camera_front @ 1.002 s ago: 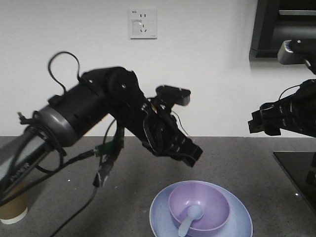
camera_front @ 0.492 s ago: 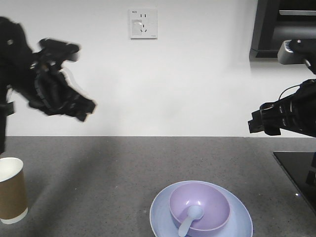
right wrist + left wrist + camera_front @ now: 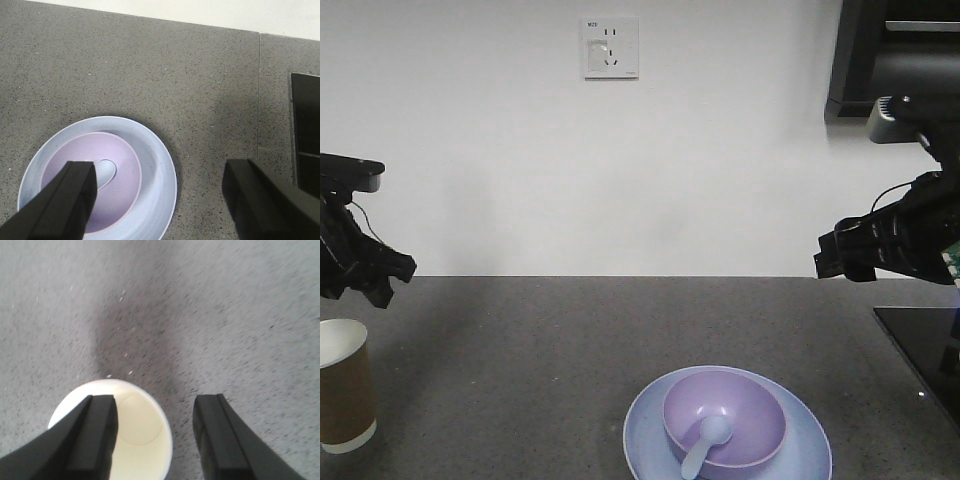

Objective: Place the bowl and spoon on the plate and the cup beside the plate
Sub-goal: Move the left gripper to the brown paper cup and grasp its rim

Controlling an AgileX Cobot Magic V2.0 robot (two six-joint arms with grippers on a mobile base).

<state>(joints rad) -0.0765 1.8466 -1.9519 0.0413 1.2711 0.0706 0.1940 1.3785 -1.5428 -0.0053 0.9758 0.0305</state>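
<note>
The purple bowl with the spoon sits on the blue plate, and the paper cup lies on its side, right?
No: the tapered brown paper cup stands upright, as the front view shows. The small purple plastic bowl, holding the short whitish spoon, does sit on the round pale-blue plate.

Cup (image 3: pixel 342 392) partly past the front view's left edge; plate (image 3: pixel 812 440) rim past the bottom.
</note>
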